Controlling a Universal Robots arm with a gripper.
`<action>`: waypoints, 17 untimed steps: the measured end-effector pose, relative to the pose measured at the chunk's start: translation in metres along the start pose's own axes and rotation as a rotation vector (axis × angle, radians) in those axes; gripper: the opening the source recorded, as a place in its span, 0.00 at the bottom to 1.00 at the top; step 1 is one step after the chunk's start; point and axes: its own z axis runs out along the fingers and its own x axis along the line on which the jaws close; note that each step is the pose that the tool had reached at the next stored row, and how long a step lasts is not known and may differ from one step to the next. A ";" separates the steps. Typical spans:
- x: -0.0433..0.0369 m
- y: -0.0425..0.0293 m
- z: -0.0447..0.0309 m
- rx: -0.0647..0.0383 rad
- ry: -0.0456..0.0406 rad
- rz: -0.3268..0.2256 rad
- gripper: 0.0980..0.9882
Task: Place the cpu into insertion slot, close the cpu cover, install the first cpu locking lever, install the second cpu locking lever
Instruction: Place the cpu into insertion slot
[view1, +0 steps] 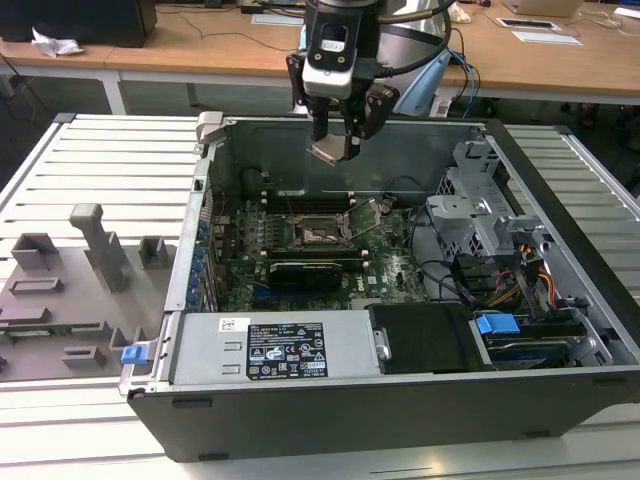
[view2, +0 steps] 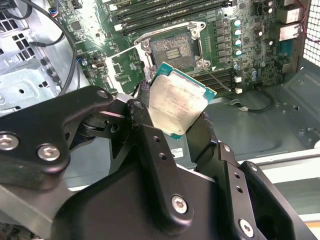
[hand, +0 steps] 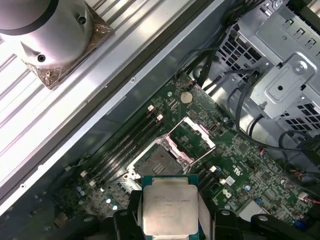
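Observation:
My gripper (view1: 336, 143) hangs over the back of the open computer case, shut on the cpu (view1: 327, 150), a small pale silvery square chip. In both wrist views the cpu (view2: 177, 102) (hand: 169, 210) sits gripped by its edges between the black fingers (view2: 142, 107), tilted, well above the board. Below it on the green motherboard (view1: 390, 270) lies the insertion slot (view1: 320, 232) (view2: 172, 49) (hand: 161, 162), with a dark centre and a silvery rim, uncovered. The cpu cover (hand: 201, 132), a thin metal frame, stands swung up beside the slot.
A black shroud and a labelled grey box (view1: 285, 350) fill the case front. A metal drive cage (view1: 480, 210) with cables and a blue latch (view1: 497, 325) stands on the exterior view's right. A grey fixture plate (view1: 60, 290) lies outside on the exterior view's left. The robot arm's silvery base (hand: 50, 35) rests on the slatted table.

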 end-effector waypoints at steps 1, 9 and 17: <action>0.0004 0.0004 0.0004 0.000 -0.0003 0.003 0.49; 0.0021 0.0020 0.0032 0.000 -0.0027 0.025 0.49; 0.0026 0.0022 0.0061 -0.001 -0.0058 0.060 0.49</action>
